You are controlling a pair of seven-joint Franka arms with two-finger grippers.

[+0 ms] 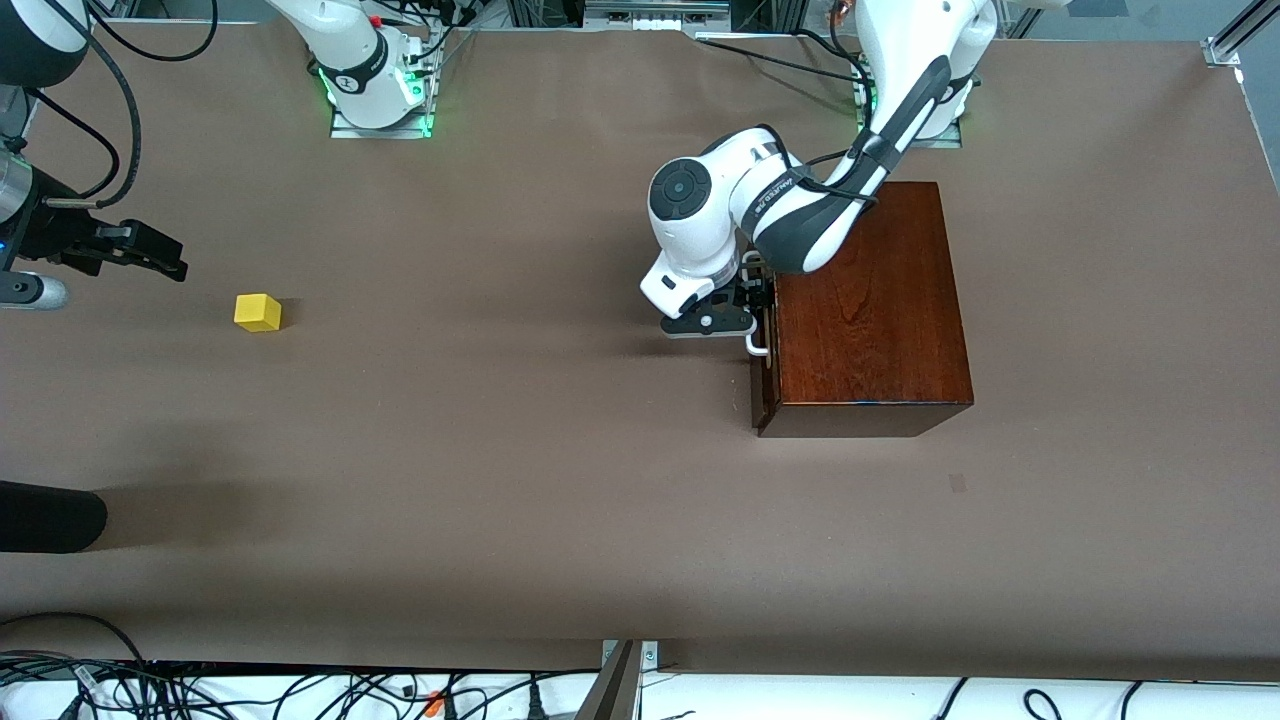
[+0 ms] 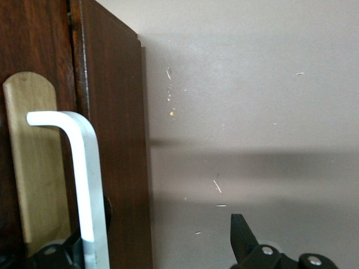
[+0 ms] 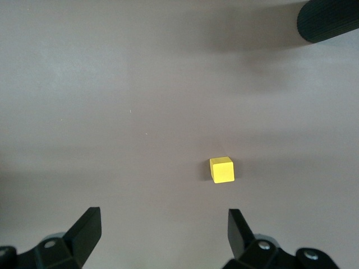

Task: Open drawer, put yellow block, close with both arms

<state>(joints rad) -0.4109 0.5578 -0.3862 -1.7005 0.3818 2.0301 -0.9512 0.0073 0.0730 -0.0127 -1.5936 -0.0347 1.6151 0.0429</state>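
Our left end effector (image 1: 752, 300), fingers apart, straddles the white U-shaped handle (image 2: 84, 185) of the closed dark reddish-brown wooden drawer box (image 1: 865, 310). Our right end effector (image 1: 150, 250), spread wide, waits above the counter (image 1: 500, 480) near the small bright-yellow cube (image 1: 258, 312).

A wide brown table cover (image 1: 560, 480) is lying flat, taking even overhead light and showing soft shadows. Nearer the front camera than the cover's edge, tangled cables (image 1: 300, 690) are lying on a white surface, and a silver frame post (image 1: 1235, 35) is standing near the middle of its length.
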